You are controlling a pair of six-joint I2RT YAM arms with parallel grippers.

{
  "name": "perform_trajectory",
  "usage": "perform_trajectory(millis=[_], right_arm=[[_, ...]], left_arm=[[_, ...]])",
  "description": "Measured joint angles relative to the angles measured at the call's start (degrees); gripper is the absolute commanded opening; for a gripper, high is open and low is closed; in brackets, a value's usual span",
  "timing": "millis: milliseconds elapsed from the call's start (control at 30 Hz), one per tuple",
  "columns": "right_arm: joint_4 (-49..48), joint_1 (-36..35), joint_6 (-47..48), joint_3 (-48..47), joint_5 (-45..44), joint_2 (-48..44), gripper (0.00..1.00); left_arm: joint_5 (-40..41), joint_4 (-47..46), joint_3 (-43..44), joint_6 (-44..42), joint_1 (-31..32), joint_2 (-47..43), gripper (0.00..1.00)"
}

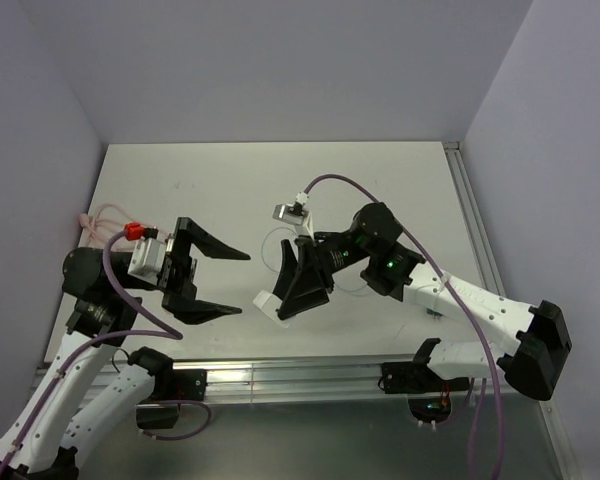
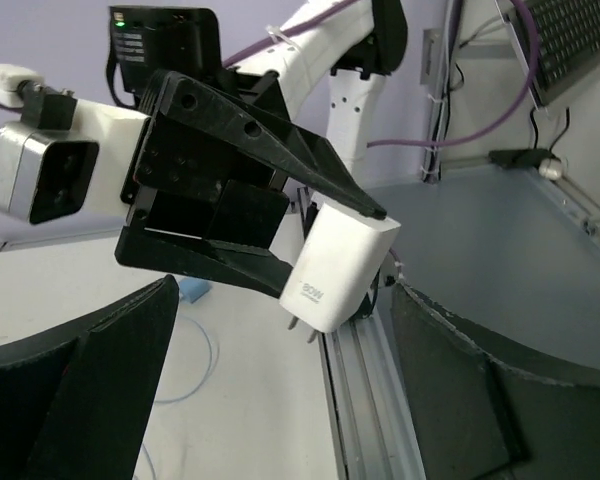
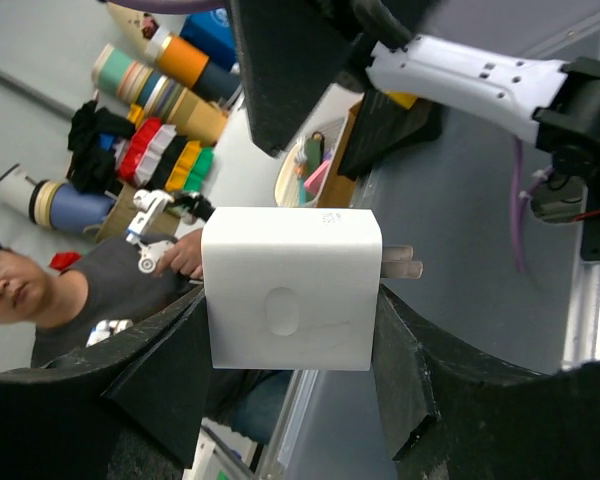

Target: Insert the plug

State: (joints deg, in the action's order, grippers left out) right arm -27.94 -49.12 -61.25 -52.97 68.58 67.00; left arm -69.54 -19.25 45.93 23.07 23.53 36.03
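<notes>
My right gripper (image 1: 280, 298) is shut on a white charger block (image 1: 266, 303) with two metal prongs and holds it above the table. The block also shows in the right wrist view (image 3: 280, 250) between the fingers (image 3: 150, 370), an oval dimple on its face, and in the left wrist view (image 2: 340, 265). A thin whitish wire (image 1: 271, 246) loops on the table under the right arm. In the left wrist view the wire (image 2: 202, 375) runs to a small pale plug head (image 2: 192, 290) lying below the right gripper. My left gripper (image 1: 230, 283) is open and empty, facing the block from the left.
A pink cord (image 1: 102, 220) lies at the table's left edge behind the left arm. An aluminium rail (image 1: 280, 378) runs along the near edge. Grey walls close the back and sides. A person and tape rolls show off the table in the right wrist view.
</notes>
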Motion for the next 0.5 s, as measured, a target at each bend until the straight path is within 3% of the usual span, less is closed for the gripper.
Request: perform_trajectory(millis=[500], right_arm=[[4.85, -4.07, 1.14, -5.62, -0.07, 2.67, 0.00]], left_arm=[[-8.52, 15.96, 9.53, -13.35, 9.97, 10.86, 0.80]])
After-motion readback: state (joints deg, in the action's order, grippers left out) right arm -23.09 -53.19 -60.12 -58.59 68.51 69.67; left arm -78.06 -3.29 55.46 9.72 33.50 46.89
